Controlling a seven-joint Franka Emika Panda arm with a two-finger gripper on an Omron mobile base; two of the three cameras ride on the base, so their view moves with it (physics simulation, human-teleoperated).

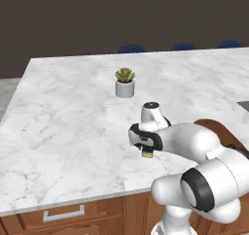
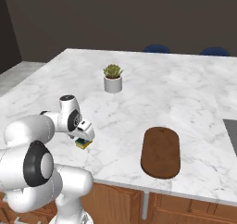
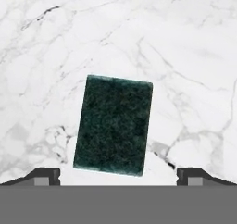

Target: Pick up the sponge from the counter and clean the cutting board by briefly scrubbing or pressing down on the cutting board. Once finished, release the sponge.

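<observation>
Hand view looks straight down on the sponge (image 3: 114,125), dark green scrub side up, lying flat on the marble counter (image 3: 185,56). It sits a little skewed, its long sides leaning slightly off the vertical of the picture. The two fingertips (image 3: 44,176) stand wide apart at the bottom corners, one on each side of the sponge, with bare marble between each tip and the block. So the gripper (image 3: 118,176) is spread wide, nothing in it, not touching the sponge.

Over to the left base view: the arm bends low over the front part of the counter (image 1: 68,112), and the gripper (image 1: 147,152) points down with the sponge (image 1: 147,154) right beneath it, yellow edge just peeking out. Further back stands a small plant (image 1: 125,82) in a pale pot, well apart from the hand. A sliver of the board (image 1: 221,132) shows behind the arm's elbow.

Right base view gives the layout best. Gripper (image 2: 84,142) is down over the sponge (image 2: 84,144), green over yellow, near the counter's (image 2: 185,84) front edge. The board (image 2: 160,152) lies flat to the right, well apart from the sponge, its long axis running front to back. The plant (image 2: 113,78) sits behind, toward the middle. Blue chair backs (image 2: 156,48) peek over the far edge.
</observation>
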